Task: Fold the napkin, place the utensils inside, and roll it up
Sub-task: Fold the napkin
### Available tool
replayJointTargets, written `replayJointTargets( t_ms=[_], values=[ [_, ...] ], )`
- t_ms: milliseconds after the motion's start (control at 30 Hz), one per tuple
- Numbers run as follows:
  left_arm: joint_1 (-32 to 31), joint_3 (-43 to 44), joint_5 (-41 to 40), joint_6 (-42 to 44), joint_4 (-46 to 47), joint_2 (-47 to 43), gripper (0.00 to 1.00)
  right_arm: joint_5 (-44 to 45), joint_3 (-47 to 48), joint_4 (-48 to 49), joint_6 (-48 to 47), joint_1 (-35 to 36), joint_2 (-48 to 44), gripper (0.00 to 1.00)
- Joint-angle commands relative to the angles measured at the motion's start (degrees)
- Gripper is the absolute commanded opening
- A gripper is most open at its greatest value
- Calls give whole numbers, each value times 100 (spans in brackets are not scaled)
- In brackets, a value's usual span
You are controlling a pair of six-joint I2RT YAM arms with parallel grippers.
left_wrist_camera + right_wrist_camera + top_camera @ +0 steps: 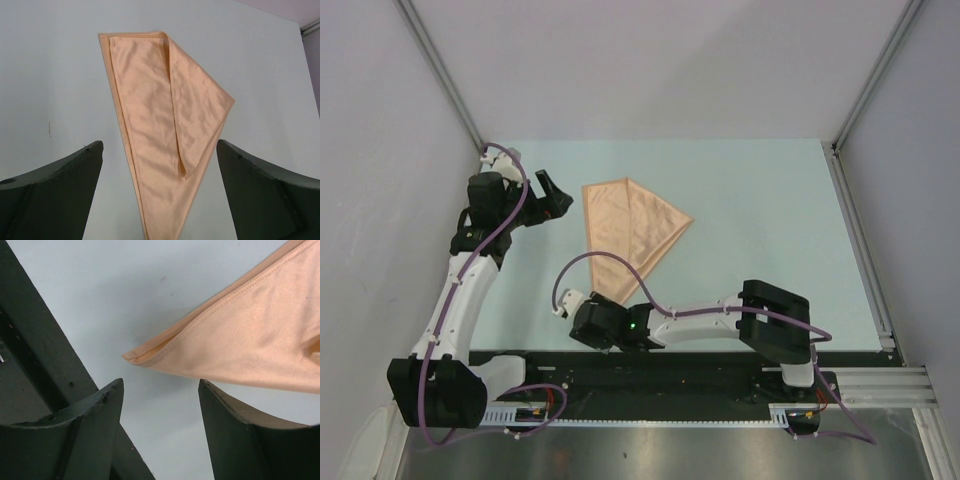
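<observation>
The peach-orange napkin (632, 230) lies flat on the pale table (760, 220), folded into a long pointed shape with its tip toward the near edge. My left gripper (555, 197) hovers open at the napkin's left side. In the left wrist view the napkin (155, 115) runs between the wide-apart fingers of that gripper (159, 150). My right gripper (603, 312) sits at the napkin's near tip. In the right wrist view it (161, 382) is open, empty, and just short of the folded corner of the napkin (250, 345). The utensils are out of view.
A black rail (670, 365) runs along the table's near edge, close behind the right gripper, and shows as a dark strip (45, 350) in the right wrist view. Grey walls and metal frame posts (860, 240) bound the table at left, back and right.
</observation>
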Motion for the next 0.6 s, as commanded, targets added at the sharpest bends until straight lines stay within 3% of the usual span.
replayJointTargets(
  t_ms=[0, 567],
  values=[
    [47, -19, 107, -67, 162, -160, 100, 322, 347, 19, -428, 159, 135, 67],
    [47, -36, 256, -120, 206, -152, 100, 427, 417, 387, -788, 142, 584, 66]
  ],
)
